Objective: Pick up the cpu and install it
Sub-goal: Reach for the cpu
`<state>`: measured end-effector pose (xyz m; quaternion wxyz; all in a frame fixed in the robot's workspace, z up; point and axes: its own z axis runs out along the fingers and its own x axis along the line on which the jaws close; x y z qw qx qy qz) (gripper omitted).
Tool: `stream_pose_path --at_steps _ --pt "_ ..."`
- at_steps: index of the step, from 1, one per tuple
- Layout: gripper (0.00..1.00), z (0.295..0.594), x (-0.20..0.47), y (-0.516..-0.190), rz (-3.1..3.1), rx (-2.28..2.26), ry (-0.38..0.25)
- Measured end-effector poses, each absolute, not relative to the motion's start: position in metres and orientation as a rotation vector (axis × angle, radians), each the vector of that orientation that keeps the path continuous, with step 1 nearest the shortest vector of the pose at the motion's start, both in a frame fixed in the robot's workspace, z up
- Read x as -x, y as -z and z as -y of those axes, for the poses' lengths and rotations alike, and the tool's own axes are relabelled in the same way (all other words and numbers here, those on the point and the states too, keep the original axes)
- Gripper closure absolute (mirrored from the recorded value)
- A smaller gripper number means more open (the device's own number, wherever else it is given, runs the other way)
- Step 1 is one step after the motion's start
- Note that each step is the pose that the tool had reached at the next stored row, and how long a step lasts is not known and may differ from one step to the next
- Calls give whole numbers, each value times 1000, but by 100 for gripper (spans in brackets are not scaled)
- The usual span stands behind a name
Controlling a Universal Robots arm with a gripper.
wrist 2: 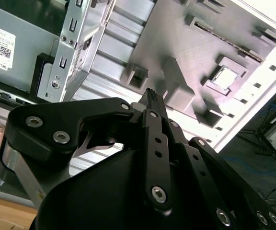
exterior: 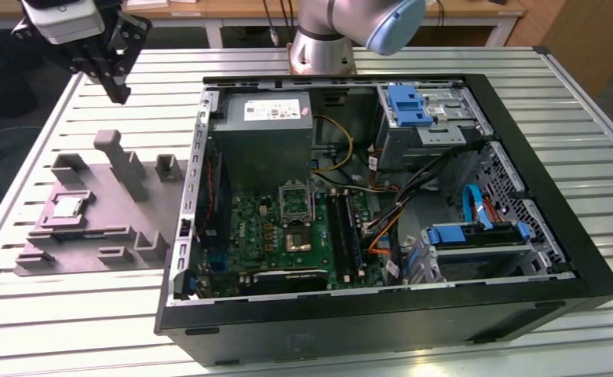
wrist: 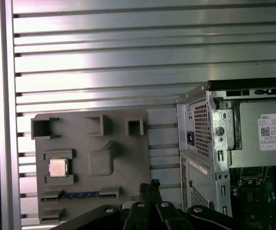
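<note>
The cpu (exterior: 68, 206) is a small silvery square lying in a recess of the grey fixture plate (exterior: 112, 236), at the exterior view's left of the open computer case. It also shows in both wrist views as the cpu (wrist 2: 224, 76) and the cpu (wrist: 58, 167). My gripper (exterior: 120, 93) hangs high above the table, above the plate's edge next to the case and well apart from the chip. Its black fingers (wrist 2: 151, 96) are shut together with nothing between them. The gripper (wrist: 152, 184) points down. On the green motherboard sits the metal socket frame (exterior: 297, 203).
The black computer case (exterior: 494, 314) lies open on the slatted metal table (exterior: 96, 314). Inside are a grey power supply box (exterior: 269, 129), blue drive brackets (exterior: 409, 106) and loose cables (exterior: 432, 181). Raised grey posts (exterior: 128, 161) stand on the fixture plate near the chip.
</note>
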<state>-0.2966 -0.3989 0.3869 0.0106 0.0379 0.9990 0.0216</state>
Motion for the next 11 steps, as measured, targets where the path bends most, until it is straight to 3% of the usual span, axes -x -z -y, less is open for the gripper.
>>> stream_pose_path --at_steps 11 --pt "89 399 300 -386 -3120 -119 -67"
